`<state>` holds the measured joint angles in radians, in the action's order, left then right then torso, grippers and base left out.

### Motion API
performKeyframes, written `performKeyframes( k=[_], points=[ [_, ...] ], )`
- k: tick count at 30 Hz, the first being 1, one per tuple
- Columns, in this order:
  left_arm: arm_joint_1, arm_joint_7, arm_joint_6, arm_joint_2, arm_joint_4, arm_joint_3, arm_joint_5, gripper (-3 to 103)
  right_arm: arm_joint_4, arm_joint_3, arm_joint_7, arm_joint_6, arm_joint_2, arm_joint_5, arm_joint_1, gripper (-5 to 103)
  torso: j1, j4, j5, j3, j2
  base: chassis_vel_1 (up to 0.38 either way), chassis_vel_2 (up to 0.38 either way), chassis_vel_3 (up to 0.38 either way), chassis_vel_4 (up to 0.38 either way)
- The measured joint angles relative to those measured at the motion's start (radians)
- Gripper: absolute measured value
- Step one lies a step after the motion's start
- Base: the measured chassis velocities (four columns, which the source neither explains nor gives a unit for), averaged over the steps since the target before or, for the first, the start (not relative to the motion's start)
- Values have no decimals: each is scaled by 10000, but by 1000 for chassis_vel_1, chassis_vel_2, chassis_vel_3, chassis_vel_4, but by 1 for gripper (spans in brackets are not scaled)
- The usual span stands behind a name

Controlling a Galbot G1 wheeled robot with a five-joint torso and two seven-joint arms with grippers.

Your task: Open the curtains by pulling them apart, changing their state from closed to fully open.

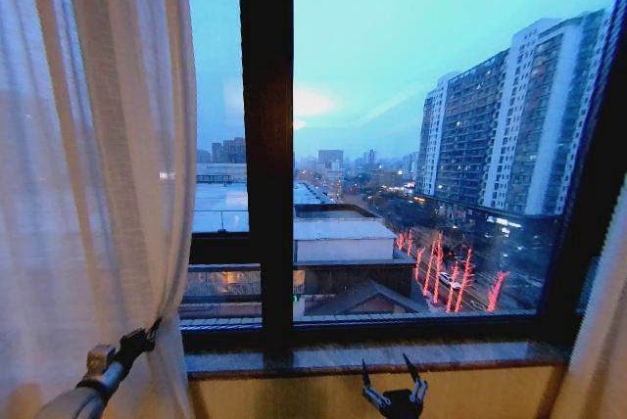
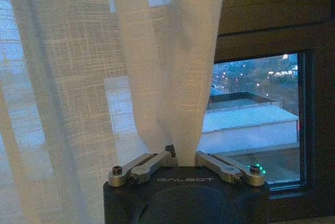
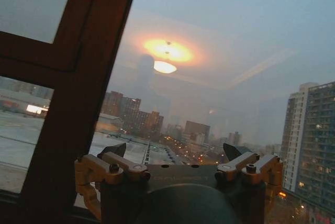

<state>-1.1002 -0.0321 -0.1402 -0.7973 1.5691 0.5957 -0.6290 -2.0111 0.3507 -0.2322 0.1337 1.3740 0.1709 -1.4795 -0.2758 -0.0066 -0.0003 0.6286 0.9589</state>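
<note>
The left sheer white curtain (image 1: 93,174) hangs bunched at the left side of the window, its inner edge near the dark vertical mullion (image 1: 266,145). My left gripper (image 1: 150,331) is low on that inner edge. In the left wrist view my left gripper (image 2: 180,157) is shut on a pinched fold of the curtain (image 2: 157,67), which fans out above it. My right gripper (image 1: 389,372) is open in front of the sill with its fingers pointing up and holds nothing. The right wrist view has my right gripper (image 3: 172,153) facing bare glass. A strip of pale curtain (image 1: 600,350) hangs at the far right.
A dark stone window sill (image 1: 372,355) runs below the glass, with a yellowish wall under it. The dark window frame (image 3: 78,77) crosses the pane. City buildings lie beyond the glass. The pane between the two curtain edges is uncovered.
</note>
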Motion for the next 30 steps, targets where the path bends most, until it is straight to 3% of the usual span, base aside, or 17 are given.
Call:
performKeyframes(
  k=[16,30],
  points=[
    [-303,-30,-44,-100,174,120,97,0,-359,-314,-6,1,-1,661,-339,100,0,-3,3,0,0,58,43,-49,-47],
    [-967,-273,-42,-118,439,679,164,0,-512,-537,-23,32,1,791,-498,100,1,1,1,0,0,289,248,-299,-234]
  ],
)
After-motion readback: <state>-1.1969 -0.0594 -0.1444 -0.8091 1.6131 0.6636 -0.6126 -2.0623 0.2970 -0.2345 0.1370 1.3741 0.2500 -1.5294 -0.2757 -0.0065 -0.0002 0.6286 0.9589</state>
